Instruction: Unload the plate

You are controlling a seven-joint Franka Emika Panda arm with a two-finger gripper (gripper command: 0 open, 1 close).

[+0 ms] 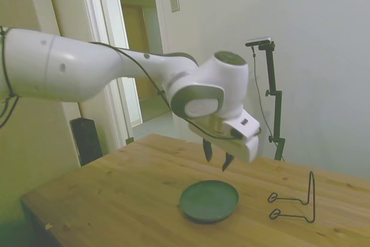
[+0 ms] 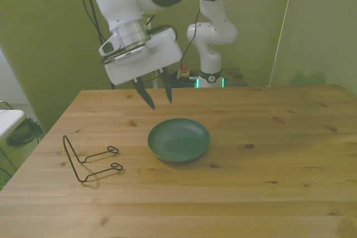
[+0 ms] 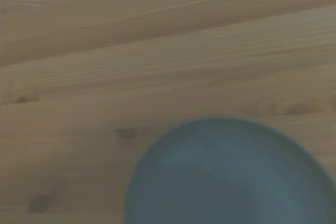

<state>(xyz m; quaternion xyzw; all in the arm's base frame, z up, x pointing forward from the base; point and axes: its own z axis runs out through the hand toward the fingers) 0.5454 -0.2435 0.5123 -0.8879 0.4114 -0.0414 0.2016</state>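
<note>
**Plate flat on table, gripper clear above it**

The plate (image 1: 208, 201) lies flat on the wooden table (image 1: 115, 201), hollow side up, rim level all round. Being round, it has no long axis and points no particular way. In the side view it sits at lower centre of the frame; in the front view it is at centre (image 2: 178, 139), a little below mid-height. Nothing is seen in its well.

The gripper (image 1: 217, 157) hangs in the air above the plate, apart from it and touching nothing. In the front view it shows at upper left of centre (image 2: 159, 94), over the table just beyond the plate's far rim. Its two dark fingers (image 1: 207, 150) point down at a slant, with a clear gap between the tips; nothing is held between them.

A thin black wire stand (image 1: 295, 201) rests on the table at the lower right of the side view, near the plate but apart from it. In the front view it is at lower left (image 2: 89, 160).

The wrist view, blurred, shows part of the plate's rim and well (image 3: 231, 177) against bare wood grain (image 3: 157, 51).
</note>
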